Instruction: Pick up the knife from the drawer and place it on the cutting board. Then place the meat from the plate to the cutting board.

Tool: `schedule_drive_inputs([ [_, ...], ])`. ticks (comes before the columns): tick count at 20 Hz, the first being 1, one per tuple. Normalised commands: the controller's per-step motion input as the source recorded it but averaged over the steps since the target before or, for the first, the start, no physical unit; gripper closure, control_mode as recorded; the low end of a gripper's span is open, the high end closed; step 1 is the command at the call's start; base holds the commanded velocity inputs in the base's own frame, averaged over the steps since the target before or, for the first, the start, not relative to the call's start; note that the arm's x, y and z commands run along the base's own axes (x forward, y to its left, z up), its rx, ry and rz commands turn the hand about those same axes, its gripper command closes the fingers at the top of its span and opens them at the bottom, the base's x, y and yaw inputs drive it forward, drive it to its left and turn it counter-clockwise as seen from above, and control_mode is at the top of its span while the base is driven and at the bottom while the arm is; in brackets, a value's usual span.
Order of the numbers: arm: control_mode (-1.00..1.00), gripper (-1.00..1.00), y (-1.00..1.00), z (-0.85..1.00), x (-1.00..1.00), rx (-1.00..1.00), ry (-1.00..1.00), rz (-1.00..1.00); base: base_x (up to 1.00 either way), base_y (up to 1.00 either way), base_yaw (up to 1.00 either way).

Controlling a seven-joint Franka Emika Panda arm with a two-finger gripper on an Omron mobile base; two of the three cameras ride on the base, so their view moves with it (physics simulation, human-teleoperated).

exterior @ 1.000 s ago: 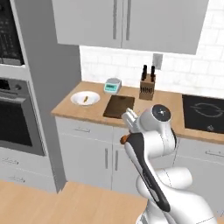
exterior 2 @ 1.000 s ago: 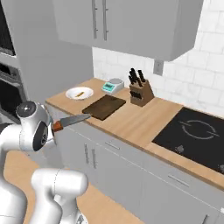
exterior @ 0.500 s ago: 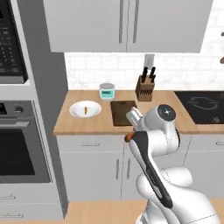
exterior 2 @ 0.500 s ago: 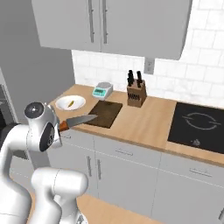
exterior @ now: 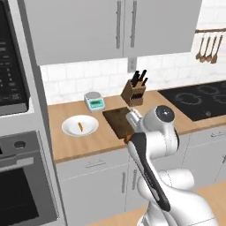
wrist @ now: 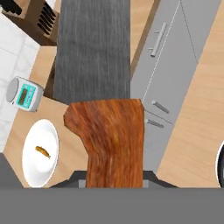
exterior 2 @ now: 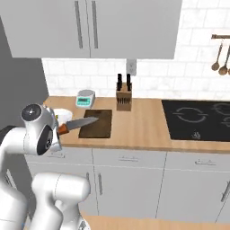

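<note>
My gripper [exterior 2: 59, 130] is shut on the knife's orange-brown handle [wrist: 113, 140]. The grey blade [exterior 2: 83, 121] points out over the left part of the dark brown cutting board [exterior 2: 99, 125], held above it. In the hand view the blade [wrist: 94, 48] covers most of the board [wrist: 49, 86]. The round white plate [exterior: 80, 126] lies on the counter left of the board [exterior: 117, 120], and the thin orange-yellow meat strip [exterior: 80, 126] rests in its middle [wrist: 42, 151]. Grey drawer fronts [exterior 2: 128, 158] under the counter are pushed in; I cannot tell which one is the drawer.
A wooden knife block [exterior 2: 123, 96] with black-handled knives stands behind the board. A small kitchen scale [exterior 2: 85, 97] sits at the back left near the wall. A black cooktop [exterior 2: 197, 119] lies to the right. An oven column [exterior: 22, 176] rises at the counter's left end.
The whole scene has shifted in both base views, so the base has driven along the counter. The knife stays in my gripper, its blade now reaching over the board.
</note>
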Motion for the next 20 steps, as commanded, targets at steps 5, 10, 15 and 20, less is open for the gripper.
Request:
schedule_drive_inputs([
  [5,1.0,1.0,0.0,0.0,0.0,0.0,0.0,0.0,0.46,0.46,-0.14],
  [10,1.0,1.0,0.0,0.0,0.0,0.0,0.0,0.0,0.29,0.6,-0.1],
  [15,1.0,1.0,0.0,0.0,0.0,0.0,0.0,0.0,0.5,0.07,-0.04],
  [20,-1.0,1.0,-0.27,0.0,0.19,0.0,0.03,0.01,0.39,-0.1,0.0],
])
